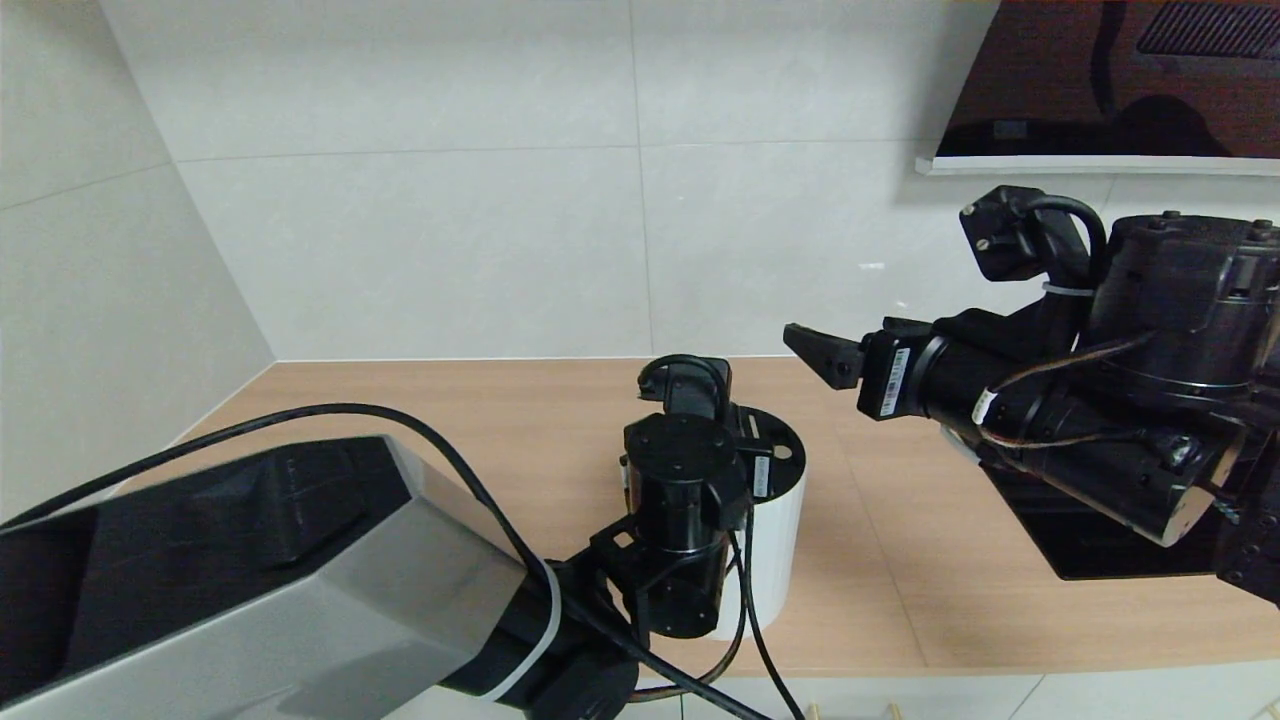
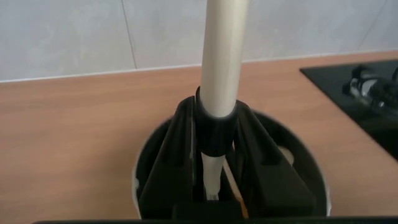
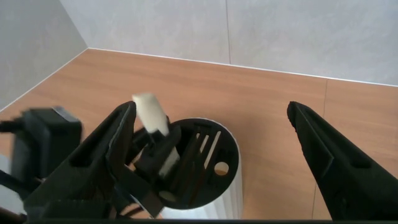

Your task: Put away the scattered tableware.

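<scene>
Apparently mid-stowing: gripping a cream, round, smooth utensil handle (image 2: 225, 56) upright in the clenched left claw (image 2: 214, 127), directly over the white cylindrical holder with a black slotted lid (image 1: 782, 520), midway across the wooden table (image 1: 450, 400). Cannot tell whether the lower end already sits in a slot. Next, probably: let go and lift clear. Posed pointing sideways above the holder. To the right and higher, hovering with the right claw (image 3: 211, 107) spread wide, grasping nothing, above the table, left of the black glass cooktop (image 1: 1100, 545).
</scene>
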Robot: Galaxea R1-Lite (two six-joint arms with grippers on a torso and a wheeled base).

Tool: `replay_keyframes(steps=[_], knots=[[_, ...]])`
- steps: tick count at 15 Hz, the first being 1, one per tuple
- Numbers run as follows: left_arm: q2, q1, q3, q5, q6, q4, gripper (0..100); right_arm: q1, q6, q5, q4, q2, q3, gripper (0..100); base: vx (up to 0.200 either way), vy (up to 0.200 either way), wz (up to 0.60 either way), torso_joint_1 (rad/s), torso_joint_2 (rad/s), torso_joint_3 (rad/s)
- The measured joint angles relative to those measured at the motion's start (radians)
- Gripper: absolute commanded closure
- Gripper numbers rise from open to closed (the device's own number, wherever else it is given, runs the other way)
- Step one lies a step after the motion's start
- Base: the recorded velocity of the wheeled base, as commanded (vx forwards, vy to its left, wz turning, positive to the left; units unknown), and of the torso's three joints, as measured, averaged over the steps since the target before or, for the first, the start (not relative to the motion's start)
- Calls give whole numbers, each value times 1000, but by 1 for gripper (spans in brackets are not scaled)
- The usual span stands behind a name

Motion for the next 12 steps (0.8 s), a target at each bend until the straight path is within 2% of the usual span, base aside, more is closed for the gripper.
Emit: replay_keyframes(steps=[5,6,12], knots=[[7,0,5,0,0,-4,100,0,-7,0,-1,0,3,0,0,0,0,0,0,0],[7,0,5,0,-1,-3,0,0,-9,0,-1,0,4,0,0,0,0,0,0,0],[6,0,6,0,-11,-2,0,0,-14,0,-5,0,10,0,0,0,0,0,0,0]])
